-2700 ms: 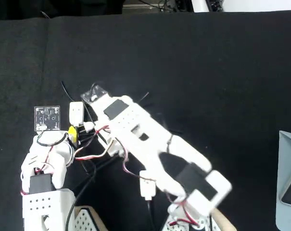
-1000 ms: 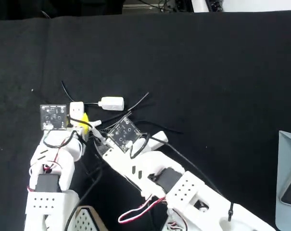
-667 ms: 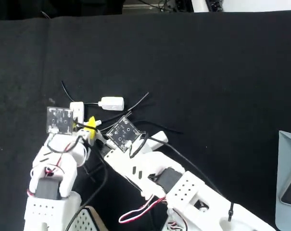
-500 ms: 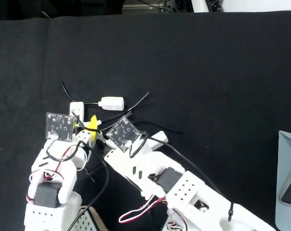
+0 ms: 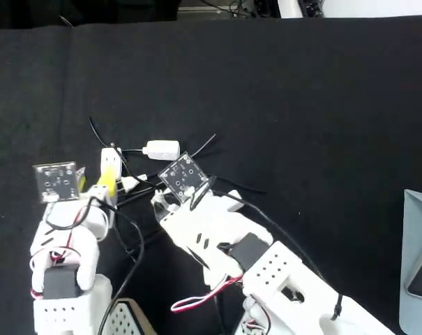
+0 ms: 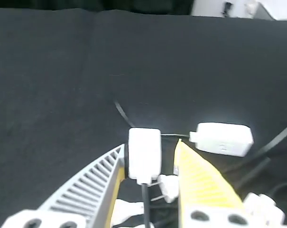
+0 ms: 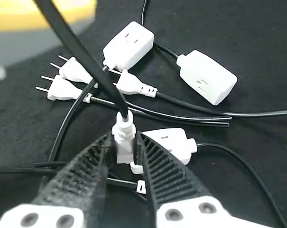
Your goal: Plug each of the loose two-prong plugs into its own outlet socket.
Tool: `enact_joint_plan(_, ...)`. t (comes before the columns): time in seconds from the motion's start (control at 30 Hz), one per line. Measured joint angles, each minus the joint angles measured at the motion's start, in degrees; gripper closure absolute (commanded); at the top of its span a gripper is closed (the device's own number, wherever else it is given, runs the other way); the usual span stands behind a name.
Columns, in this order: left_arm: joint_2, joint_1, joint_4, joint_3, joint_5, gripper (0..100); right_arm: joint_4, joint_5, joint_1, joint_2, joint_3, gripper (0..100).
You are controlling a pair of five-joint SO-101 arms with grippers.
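The left gripper (image 6: 150, 147) stands spread, its grey and yellow fingers on either side of a white outlet socket (image 6: 144, 153) on the black cloth (image 6: 62, 71) — a second socket (image 6: 221, 139) lies just beside it. The right gripper (image 7: 123, 138) is clenched on a white plug (image 7: 124, 129), a black cord rising from it — three loose plugs (image 7: 62, 89) lie near on the cloth, prongs bare.

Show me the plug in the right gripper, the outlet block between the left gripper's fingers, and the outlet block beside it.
held plug (image 7: 124, 138): right wrist view, its white body.
near outlet block (image 6: 144, 153): left wrist view, top face centre.
far outlet block (image 6: 222, 139): left wrist view, face centre.
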Motion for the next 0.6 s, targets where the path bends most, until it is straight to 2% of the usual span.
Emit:
enact_joint_plan(0.23,0.0,-3.5,0.0,0.0,1.1,82,-0.7,0.1,0.0,1.2,-0.1,98.7)
enact_joint_plan(0.47,0.0,-3.5,0.0,0.0,1.1,83,-8.8,0.0,0.8,15.8,-3.7,98.7)
enact_joint_plan(0.6,0.0,-3.5,0.5,0.0,1.1,83,-10.6,0.1,2.3,19.3,-4.2,98.7)
